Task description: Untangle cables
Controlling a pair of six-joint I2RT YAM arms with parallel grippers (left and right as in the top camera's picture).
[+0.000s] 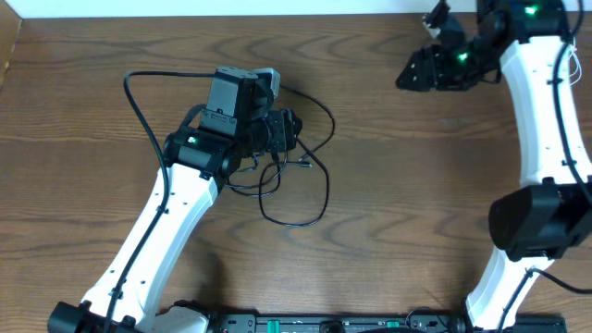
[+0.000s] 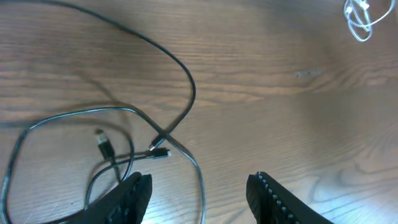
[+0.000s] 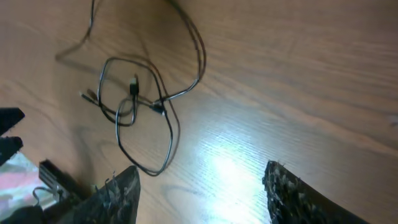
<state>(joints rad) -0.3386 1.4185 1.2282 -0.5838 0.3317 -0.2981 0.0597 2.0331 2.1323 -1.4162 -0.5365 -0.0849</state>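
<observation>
Left gripper (image 2: 199, 182) gapes wide and empty, high over the black cable's (image 2: 193, 90) loose crossed loops on the desk (image 2: 292, 112). The white cable (image 2: 359, 20) lies coiled well apart. Right gripper (image 3: 199, 177) is likewise wide, empty.

Left gripper (image 1: 282, 129) sits over the looped black cable (image 1: 324, 199); right gripper (image 1: 413, 72) well apart, top right
</observation>
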